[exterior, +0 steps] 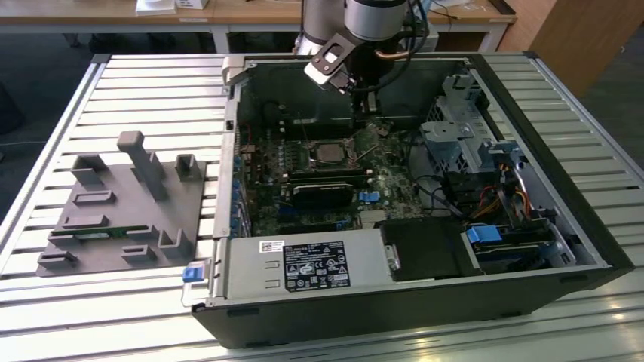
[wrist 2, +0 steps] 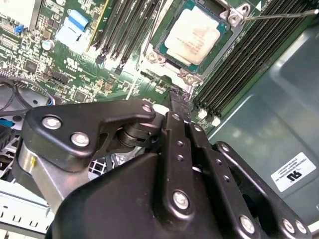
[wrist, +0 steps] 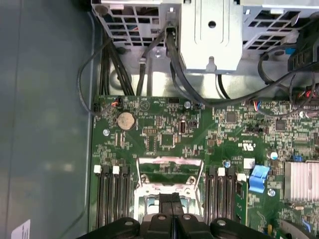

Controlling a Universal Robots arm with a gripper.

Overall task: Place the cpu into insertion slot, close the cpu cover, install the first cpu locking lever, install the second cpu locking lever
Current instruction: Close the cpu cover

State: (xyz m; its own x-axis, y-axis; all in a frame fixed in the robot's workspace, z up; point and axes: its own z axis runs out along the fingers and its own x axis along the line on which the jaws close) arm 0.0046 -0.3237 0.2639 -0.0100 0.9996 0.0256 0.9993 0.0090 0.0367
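Inside the case (exterior: 403, 317), your claw (exterior: 364, 115), clenched on nothing, hangs at one o'clock of the slot (exterior: 312, 154) in the exterior view. The cover (wrist: 169, 169) looks raised, the cpu (wrist 2: 192, 35) seated: press the cover down squarely and gently.

Space over the cpu (wrist 2: 192, 35) lies open; memory slots (wrist: 112, 199) flank it, cables (wrist: 173, 55) and drive cage (wrist: 212, 30) stand beyond.

Bright, even light falls on the slatted table (exterior: 151, 83); the computer case (exterior: 403, 313) holds soft shadow at its far wall. In the second wrist view, glare washes the cpu (wrist 2: 194, 35) pale.
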